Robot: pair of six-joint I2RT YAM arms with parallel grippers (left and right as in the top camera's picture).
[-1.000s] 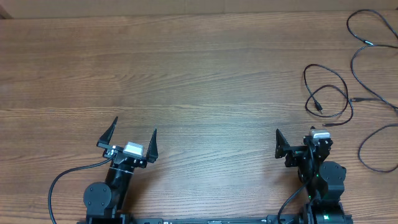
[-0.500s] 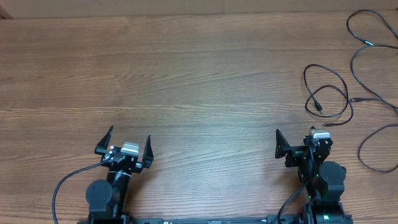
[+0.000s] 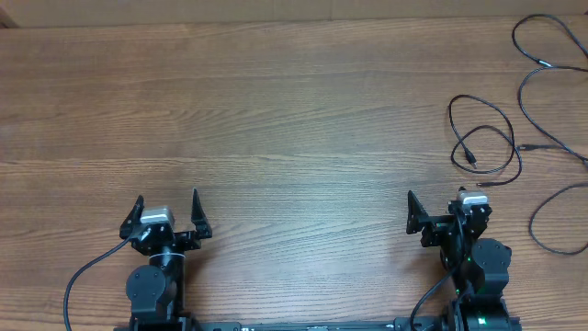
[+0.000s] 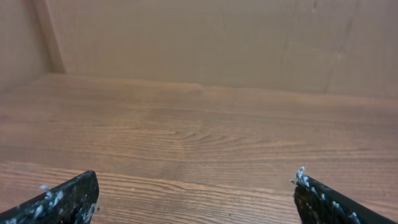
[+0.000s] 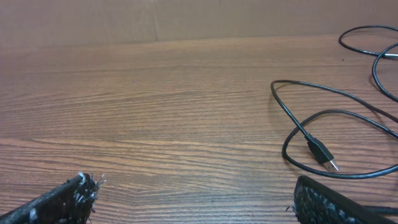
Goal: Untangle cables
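Thin black cables lie on the wooden table at the far right. One small looped cable (image 3: 487, 138) with a USB plug (image 5: 322, 152) lies just beyond my right gripper. A longer cable (image 3: 547, 101) runs in loose loops along the right edge. My right gripper (image 3: 435, 210) is open and empty, low at the near edge, with the looped cable (image 5: 336, 124) ahead of its right finger. My left gripper (image 3: 165, 213) is open and empty at the near left, far from the cables; its view (image 4: 196, 193) shows only bare wood and the tan wall.
A wooden table (image 3: 276, 110) fills the view. A tan wall (image 4: 186, 37) stands at its far edge. Thick black wires run from the arm bases at the near edge.
My left gripper has drawn back toward the near edge and to the left. The right arm and the cables have not moved.
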